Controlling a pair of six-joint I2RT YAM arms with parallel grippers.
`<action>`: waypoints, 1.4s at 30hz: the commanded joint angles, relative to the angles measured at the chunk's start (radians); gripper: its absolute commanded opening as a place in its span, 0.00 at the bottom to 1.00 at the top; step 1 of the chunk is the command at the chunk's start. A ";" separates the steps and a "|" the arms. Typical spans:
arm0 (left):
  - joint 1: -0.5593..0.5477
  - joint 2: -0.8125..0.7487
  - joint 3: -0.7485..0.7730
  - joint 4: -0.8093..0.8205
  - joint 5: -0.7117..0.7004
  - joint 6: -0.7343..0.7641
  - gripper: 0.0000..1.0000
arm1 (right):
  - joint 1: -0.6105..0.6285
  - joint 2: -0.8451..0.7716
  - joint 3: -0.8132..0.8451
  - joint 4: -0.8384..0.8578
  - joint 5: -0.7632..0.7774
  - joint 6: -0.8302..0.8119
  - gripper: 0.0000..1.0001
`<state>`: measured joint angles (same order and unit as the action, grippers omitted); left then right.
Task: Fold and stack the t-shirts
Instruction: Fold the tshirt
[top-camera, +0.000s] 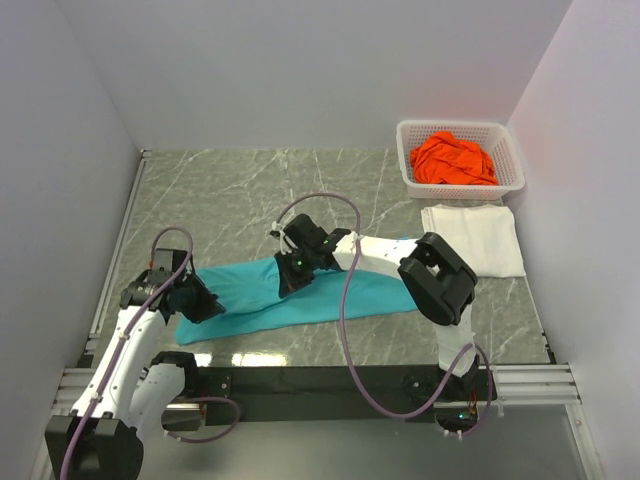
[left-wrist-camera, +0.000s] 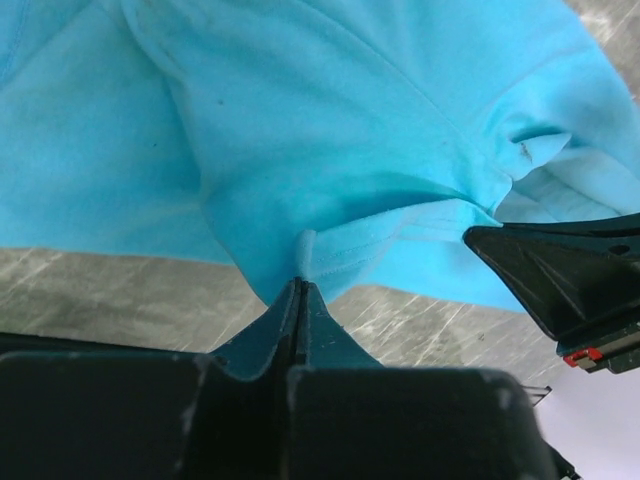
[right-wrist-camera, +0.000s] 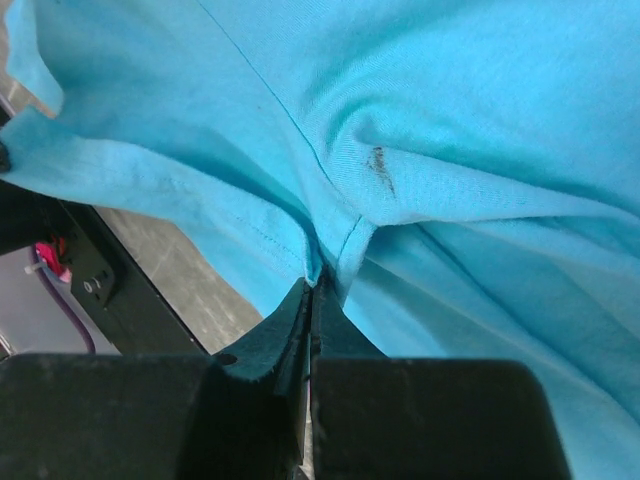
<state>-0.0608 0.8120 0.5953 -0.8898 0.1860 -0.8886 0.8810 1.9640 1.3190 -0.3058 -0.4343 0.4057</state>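
Note:
The teal t-shirt (top-camera: 330, 295) lies as a long band across the near middle of the table. My left gripper (top-camera: 203, 303) is shut on its left end; in the left wrist view the closed tips (left-wrist-camera: 299, 286) pinch a hem of the teal t-shirt (left-wrist-camera: 300, 130). My right gripper (top-camera: 292, 270) is shut on the shirt near its middle; in the right wrist view the tips (right-wrist-camera: 312, 285) pinch a fold of the teal t-shirt (right-wrist-camera: 480, 110). The white t-shirt (top-camera: 472, 238) lies folded at the right. The orange t-shirt (top-camera: 452, 160) is bunched in the basket.
A white lattice basket (top-camera: 409, 150) stands at the far right corner against the wall. Walls close in the table on the left, back and right. A black rail (top-camera: 310, 380) runs along the near edge between the arm bases.

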 joint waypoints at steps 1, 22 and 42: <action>-0.005 -0.028 0.047 -0.049 0.017 -0.007 0.03 | 0.009 -0.050 -0.003 -0.030 0.003 -0.022 0.01; -0.005 0.001 0.074 -0.066 -0.068 -0.023 0.35 | 0.024 -0.066 0.033 -0.102 0.135 -0.013 0.29; -0.051 0.486 0.192 0.290 -0.284 0.089 0.52 | -0.142 -0.104 0.216 -0.299 0.508 -0.032 0.43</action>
<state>-0.1177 1.2617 0.7605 -0.6983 -0.0086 -0.8387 0.7185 1.8160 1.4452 -0.5735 0.0433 0.3660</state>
